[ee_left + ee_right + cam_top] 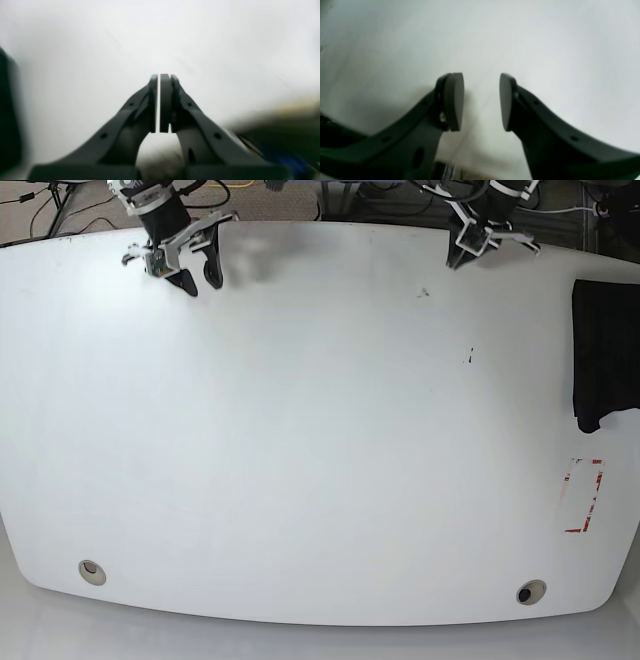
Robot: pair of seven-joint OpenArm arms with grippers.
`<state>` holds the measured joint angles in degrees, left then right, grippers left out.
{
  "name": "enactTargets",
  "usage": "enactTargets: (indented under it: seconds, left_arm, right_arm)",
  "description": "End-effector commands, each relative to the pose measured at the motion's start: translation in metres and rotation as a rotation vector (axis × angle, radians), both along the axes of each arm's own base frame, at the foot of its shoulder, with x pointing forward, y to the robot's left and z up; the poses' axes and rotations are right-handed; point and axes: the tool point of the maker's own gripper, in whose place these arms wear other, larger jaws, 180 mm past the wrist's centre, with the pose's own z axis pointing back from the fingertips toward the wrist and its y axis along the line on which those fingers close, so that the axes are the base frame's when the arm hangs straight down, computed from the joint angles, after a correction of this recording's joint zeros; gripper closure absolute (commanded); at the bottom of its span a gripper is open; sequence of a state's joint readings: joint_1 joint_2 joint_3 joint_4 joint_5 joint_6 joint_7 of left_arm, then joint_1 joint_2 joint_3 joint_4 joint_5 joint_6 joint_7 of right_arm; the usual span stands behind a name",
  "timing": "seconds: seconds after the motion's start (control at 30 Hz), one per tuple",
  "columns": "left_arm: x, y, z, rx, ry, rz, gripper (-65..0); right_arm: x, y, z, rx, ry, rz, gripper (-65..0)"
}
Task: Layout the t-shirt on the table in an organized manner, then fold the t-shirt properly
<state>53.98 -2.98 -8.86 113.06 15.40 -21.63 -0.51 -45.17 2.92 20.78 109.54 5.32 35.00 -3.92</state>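
Two hands hang over the far edge of the white worktop (300, 430), well apart from each other and from the cloth; the right hand (197, 279) sits at the far left of the base view, its two dark fingers spread with bare white surface between them, holding nothing; its wrist view shows the same gap, the flat pads (453, 101) facing each other with only worktop (545, 50) behind; the left hand (468, 252) sits at the far right of centre in the base view, and its wrist view shows the left hand (159, 102) closed, pads pressed nearly together with only a thin sliver of light between them and nothing caught there; that view is blurred. The t-shirt (605, 350) lies as a dark bundle at the right edge of the worktop, roughly rectangular, part of it cut off by the picture's border, with a small tail drooping at its near left corner; it touches neither hand. Just near of it sits a red tape rectangle (584, 495); two round grommet holes mark the near edge, one at the left (92, 571) and one at the right (530, 592); a few small dark specks (470, 358) dot the surface left of the t-shirt.
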Motion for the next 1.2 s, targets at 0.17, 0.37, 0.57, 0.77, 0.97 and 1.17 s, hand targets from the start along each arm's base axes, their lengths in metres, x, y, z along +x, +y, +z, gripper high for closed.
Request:
enactTargets:
  seconds: [0.17,0.37,0.57,0.77,0.97,1.17]
  left_arm:
    - [-0.072,-0.006,-0.010,-0.040,0.171,0.060,0.0]
    - [-0.125,0.003,-0.031,-0.022,0.324,0.046,0.0]
    - [-0.164,0.027,-0.094,-0.001,0.488,0.062,0.0]
    - [-0.183,0.056,-0.148,-0.029,0.609,0.165,0.0]
    - [-0.170,0.063,-0.185,-0.056,0.655,0.211,0.0]
    - [-0.166,0.066,-0.213,-0.062,0.714,0.248,0.0]
  right_arm:
    - [-0.065,0.006,-0.003,0.031,0.132,-0.005,-22.4]
    - [-0.129,0.017,-0.028,0.080,0.320,-0.032,-22.4]
    - [-0.173,0.026,-0.069,0.142,0.468,-0.100,-22.4]
    - [-0.186,0.026,-0.114,0.184,0.553,-0.147,-22.4]
    - [-0.185,0.031,-0.151,0.166,0.617,-0.121,-22.4]
    - [-0.178,0.040,-0.184,0.140,0.672,-0.065,-22.4]
